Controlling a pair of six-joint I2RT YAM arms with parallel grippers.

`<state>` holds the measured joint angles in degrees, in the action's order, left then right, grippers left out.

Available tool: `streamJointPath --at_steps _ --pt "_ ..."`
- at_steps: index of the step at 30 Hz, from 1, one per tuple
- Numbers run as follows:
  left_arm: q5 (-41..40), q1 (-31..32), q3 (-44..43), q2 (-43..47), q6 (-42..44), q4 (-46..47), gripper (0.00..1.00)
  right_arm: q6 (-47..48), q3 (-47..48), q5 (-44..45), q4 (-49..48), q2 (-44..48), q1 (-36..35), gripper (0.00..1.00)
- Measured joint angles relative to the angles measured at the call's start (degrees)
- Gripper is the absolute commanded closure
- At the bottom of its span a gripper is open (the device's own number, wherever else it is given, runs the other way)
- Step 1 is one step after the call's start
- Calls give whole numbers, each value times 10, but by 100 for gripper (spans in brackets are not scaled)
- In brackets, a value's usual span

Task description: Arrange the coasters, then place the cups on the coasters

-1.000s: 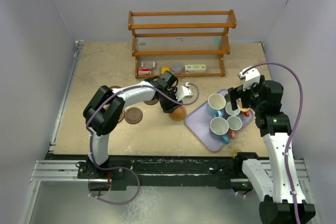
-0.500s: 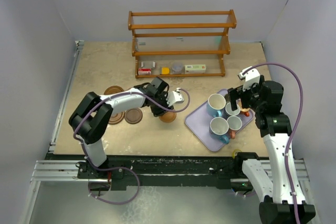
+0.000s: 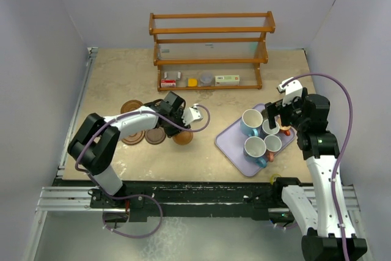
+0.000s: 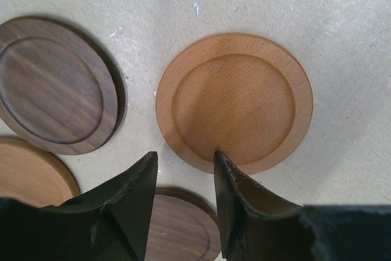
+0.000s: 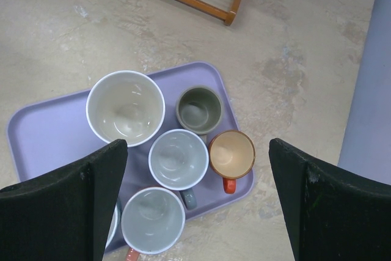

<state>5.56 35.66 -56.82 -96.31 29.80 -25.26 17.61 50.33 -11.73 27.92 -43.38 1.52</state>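
Several wooden coasters lie left of centre. The light orange-brown coaster (image 4: 235, 102) (image 3: 182, 138) lies flat beside a dark coaster (image 4: 52, 84), another dark one (image 4: 183, 227) and a light one (image 4: 27, 175). My left gripper (image 4: 183, 163) (image 3: 176, 120) is open just over its near edge. One fingertip (image 4: 219, 158) rests on the disc; nothing is pinched. My right gripper (image 5: 197, 145) (image 3: 278, 117) hangs wide open above the cups: a large pale cup (image 5: 125, 107), a grey-green cup (image 5: 198, 109), a grey-handled cup (image 5: 179, 158), an orange cup (image 5: 232, 154) and two more (image 5: 153, 221).
The cups stand on a lavender tray (image 5: 49, 132) (image 3: 229, 142) at the right. A wooden shelf (image 3: 211, 47) stands at the back, with small yellow (image 3: 192, 82) and grey (image 3: 206, 79) items and boxes under it. Two more coasters (image 3: 133, 137) (image 3: 155, 136) lie near the left arm.
My left gripper has slid the light coaster to the left, up beside the other coasters, and its jaws have narrowed a little. The right arm has not moved.
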Motion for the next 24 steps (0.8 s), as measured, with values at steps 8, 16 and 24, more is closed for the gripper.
streamJointPath --at_steps 8,16,24 --pt "-18 -4 11 10 0 4 61 0 0 -1 0 0 0 0" --pt "-35 -7 11 10 -2 10 60 0 0 -5 0 0 0 0" --pt "-44 -11 9 10 -2 5 60 0 0 -10 0 -2 0 0"
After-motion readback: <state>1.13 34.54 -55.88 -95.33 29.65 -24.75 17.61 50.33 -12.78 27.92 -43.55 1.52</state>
